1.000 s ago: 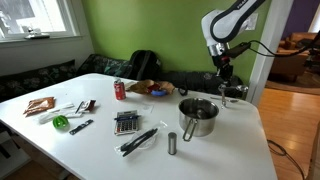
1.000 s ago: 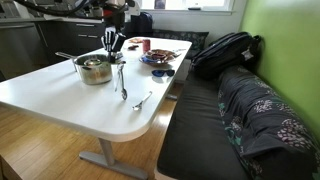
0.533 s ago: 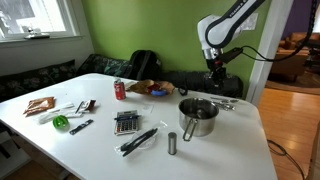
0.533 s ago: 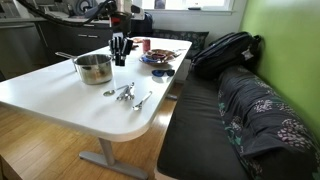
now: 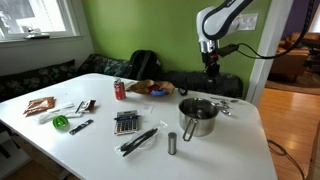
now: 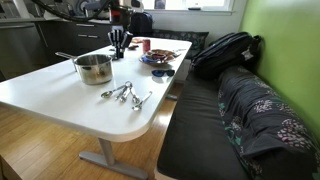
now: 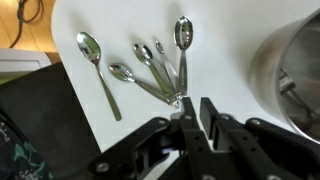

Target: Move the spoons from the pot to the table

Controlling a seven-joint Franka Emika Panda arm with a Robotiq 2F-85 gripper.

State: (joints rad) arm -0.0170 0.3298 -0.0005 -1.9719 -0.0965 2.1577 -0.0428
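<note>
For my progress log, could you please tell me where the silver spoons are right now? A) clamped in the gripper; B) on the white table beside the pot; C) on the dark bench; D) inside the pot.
B: in the wrist view the spoons lie fanned out on the white table, just outside the pot.

There are silvery spoons on a plain white table, a mirror-shiny steel pot, a black gripper, a red can, a black backpack, a bright green wall, and dark cushions with a pale leafy pattern.
</note>
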